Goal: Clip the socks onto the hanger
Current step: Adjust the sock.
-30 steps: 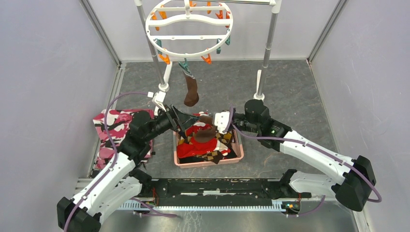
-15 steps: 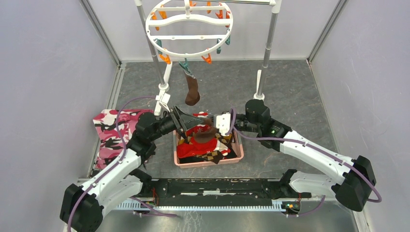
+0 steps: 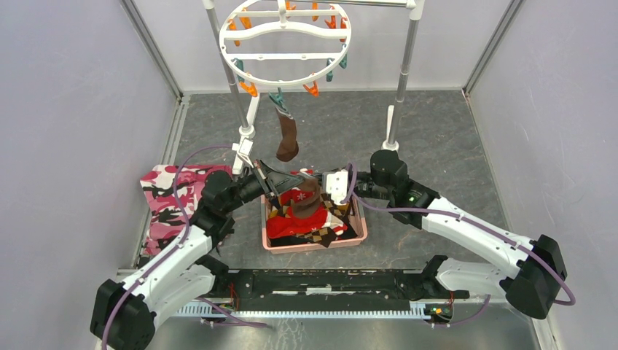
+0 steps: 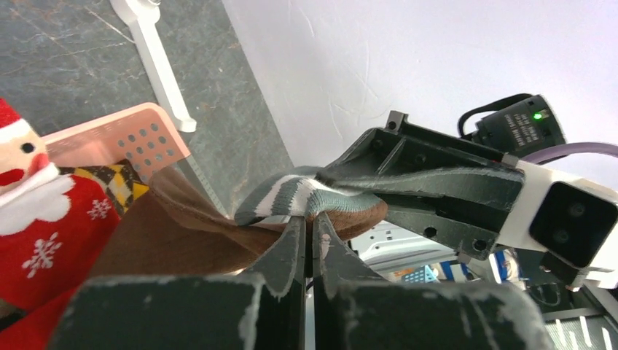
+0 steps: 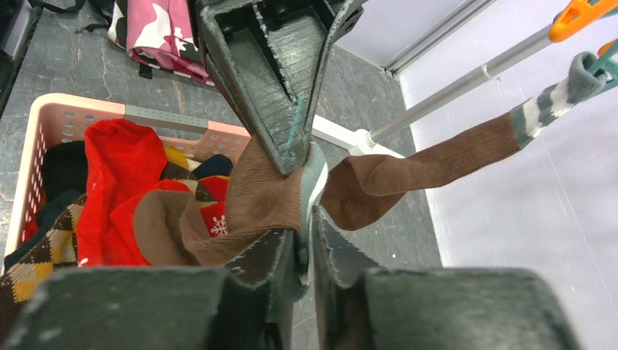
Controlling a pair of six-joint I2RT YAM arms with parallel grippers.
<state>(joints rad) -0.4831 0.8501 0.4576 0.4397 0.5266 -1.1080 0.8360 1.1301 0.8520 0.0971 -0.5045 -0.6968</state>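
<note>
The only markings to read are pictures, not words: a Santa figure and white snowflakes on the red sock (image 4: 44, 219), which lies in the pink perforated basket (image 3: 354, 232) at the middle of the floor. A green light glows on a black unit on the right arm, seen from the left wrist.

One dark brown sock (image 3: 307, 200) is held over the basket between the two arms. The left gripper (image 4: 306, 227) has its fingers pressed together on the grey-and-white striped cuff (image 4: 290, 197). The right gripper (image 5: 306, 235) is opening to let go of the same cuff on the opposite side, so the two sets of fingertips meet nearly tip to tip. The foot of this sock droops down onto the red sock.

The second brown sock (image 3: 288, 140) hangs by its striped cuff from a teal clip (image 5: 592, 67) on the near rim of the round white hanger (image 3: 286, 82), just beyond the basket. Orange clips (image 3: 312, 90) and other teal ones dangle around the ring. The hanger hangs on a white-and-metal pole rack (image 3: 403, 69) whose two feet stand on the grey floor on either side of the hung sock.

Brown-and-cream argyle socks (image 3: 321, 235) lie in the near part of the basket. A pink, white and black camouflage cloth (image 3: 169, 198) lies left of the basket, partly under the left arm.
</note>
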